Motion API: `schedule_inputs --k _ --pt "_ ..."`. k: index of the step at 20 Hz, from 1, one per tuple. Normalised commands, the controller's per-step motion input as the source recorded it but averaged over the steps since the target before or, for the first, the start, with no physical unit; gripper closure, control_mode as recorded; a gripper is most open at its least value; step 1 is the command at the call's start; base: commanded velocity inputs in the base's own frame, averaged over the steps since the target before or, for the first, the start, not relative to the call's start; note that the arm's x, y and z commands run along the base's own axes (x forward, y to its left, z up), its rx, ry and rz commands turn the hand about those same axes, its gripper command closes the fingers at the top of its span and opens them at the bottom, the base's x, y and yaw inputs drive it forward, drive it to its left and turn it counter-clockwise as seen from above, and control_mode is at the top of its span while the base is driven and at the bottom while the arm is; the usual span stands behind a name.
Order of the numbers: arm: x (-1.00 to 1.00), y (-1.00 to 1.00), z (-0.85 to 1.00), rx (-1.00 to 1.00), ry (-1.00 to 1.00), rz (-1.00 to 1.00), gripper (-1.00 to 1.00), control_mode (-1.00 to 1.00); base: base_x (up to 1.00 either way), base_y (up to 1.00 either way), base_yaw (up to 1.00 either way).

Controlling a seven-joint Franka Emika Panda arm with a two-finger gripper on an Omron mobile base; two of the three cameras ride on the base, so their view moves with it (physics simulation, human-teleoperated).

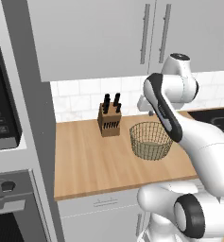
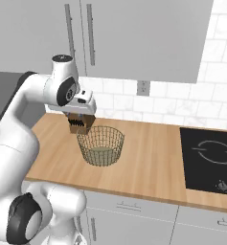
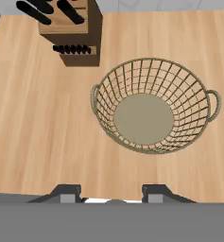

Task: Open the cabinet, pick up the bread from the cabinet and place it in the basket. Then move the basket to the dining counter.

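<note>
The cabinet (image 1: 94, 38) (image 2: 143, 38) hangs above the counter with its flat grey doors shut, so the bread is hidden. The wire basket (image 1: 151, 149) (image 2: 100, 139) (image 3: 108, 99) stands empty on the wooden counter below. My gripper (image 2: 81, 119) (image 3: 112, 193) hangs above the counter, pointing down, just to the near left of the basket. Its fingertips (image 3: 68, 191) stand apart with nothing between them. The dining counter is out of view.
A wooden knife block (image 1: 108, 122) (image 3: 73, 33) stands left of the basket, close behind my hand. A black cooktop (image 2: 210, 158) lies at the counter's right. A tall oven column (image 1: 9, 142) bounds the left. Long bar handles (image 1: 145, 33) (image 2: 90, 33) run down the cabinet doors.
</note>
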Motion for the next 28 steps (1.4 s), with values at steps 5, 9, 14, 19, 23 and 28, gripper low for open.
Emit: schedule_inputs --k 5,9,14,19,23,28 --pt "-0.49 0.0 0.02 0.0 -0.23 0.03 -1.0 -1.0 0.0 0.0 0.0" --pt "-0.52 0.0 0.26 0.0 -0.28 0.09 -1.0 -1.0 0.0 0.0 0.0" --pt "-0.41 0.01 0.4 0.0 -0.33 0.03 -1.0 -1.0 0.0 0.0 0.0" --pt "-0.17 0.05 0.49 0.0 -0.25 0.0 -1.0 -1.0 0.0 0.0 0.0" --pt "-0.13 0.0 0.62 0.0 -0.15 0.0 -1.0 -1.0 0.0 0.0 0.0" --pt "-0.31 0.0 0.7 0.0 -0.18 -0.02 -1.0 -1.0 0.0 0.0 0.0"
